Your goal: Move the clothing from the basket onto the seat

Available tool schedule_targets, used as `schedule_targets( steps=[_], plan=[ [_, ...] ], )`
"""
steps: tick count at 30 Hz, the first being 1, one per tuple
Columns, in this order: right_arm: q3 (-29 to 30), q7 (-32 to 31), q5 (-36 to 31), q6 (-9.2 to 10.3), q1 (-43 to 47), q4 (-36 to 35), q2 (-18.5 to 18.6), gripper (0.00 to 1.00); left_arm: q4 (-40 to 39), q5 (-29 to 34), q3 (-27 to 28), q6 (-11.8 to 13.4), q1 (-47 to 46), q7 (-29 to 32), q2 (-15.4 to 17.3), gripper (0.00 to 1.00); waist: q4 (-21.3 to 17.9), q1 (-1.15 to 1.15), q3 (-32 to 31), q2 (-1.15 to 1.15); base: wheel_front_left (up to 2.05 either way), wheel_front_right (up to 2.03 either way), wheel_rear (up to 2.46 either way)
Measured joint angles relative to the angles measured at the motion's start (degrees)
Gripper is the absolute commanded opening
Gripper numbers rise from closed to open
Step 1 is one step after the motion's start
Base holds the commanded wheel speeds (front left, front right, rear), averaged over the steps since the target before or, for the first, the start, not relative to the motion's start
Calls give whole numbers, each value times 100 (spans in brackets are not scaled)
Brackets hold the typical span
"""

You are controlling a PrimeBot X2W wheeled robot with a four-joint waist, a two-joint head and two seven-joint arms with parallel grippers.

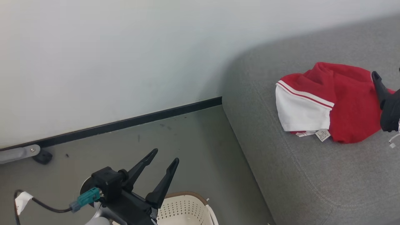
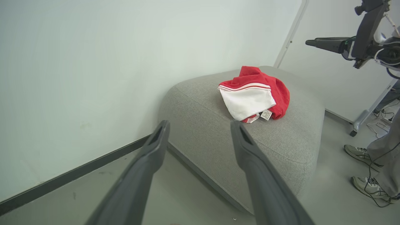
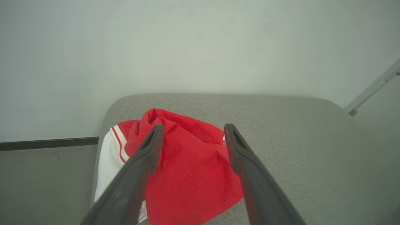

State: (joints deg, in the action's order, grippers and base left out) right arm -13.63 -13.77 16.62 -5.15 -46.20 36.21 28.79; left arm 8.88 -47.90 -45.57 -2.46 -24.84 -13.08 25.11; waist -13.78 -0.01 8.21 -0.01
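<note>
- Left gripper (image 1: pixel 166 155): fingers spread wide with nothing between them. It hangs above the floor, tips aimed toward the wall.
- Right gripper (image 3: pixel 193 126): also spread and empty. Its fingers hang in the air, clear of the red-and-white garment (image 1: pixel 331 106); they do not touch the cloth.
- The garment lies crumpled on the grey sofa (image 1: pixel 312 175) near its rounded corner. The white panel faces the robot's left and the care tag sits at the near edge.
- The cream perforated basket (image 1: pixel 184 207) stands on the floor just below and behind the left gripper's wrist. Most of its inside is hidden, so we cannot say whether any clothing remains.
- Our judgement is that the left arm is far nearer the basket, while the right is well apart from it, over the sofa.
- The left fingers point away from the basket's opening, so a pick there would likely need them tipped down and back.
</note>
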Motion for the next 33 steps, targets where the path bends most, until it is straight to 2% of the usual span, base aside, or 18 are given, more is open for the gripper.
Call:
schedule_targets(
  steps=[16,28,33],
  plan=[
    [202,901,474,-74,1371,-1469,-236,100,311,-274,447,303,447,-90,-31,100,922,0,-510,0,0,0,0],
    [274,1641,513,304,2861,-2364,-649,100,401,-297,758,563,899,-116,-7,100,1612,1,-824,0,0,0,0],
    [188,1940,512,475,3444,-2627,-934,100,396,-297,1033,659,1215,-121,125,100,1779,1,-909,0,0,0,0]
  ],
)
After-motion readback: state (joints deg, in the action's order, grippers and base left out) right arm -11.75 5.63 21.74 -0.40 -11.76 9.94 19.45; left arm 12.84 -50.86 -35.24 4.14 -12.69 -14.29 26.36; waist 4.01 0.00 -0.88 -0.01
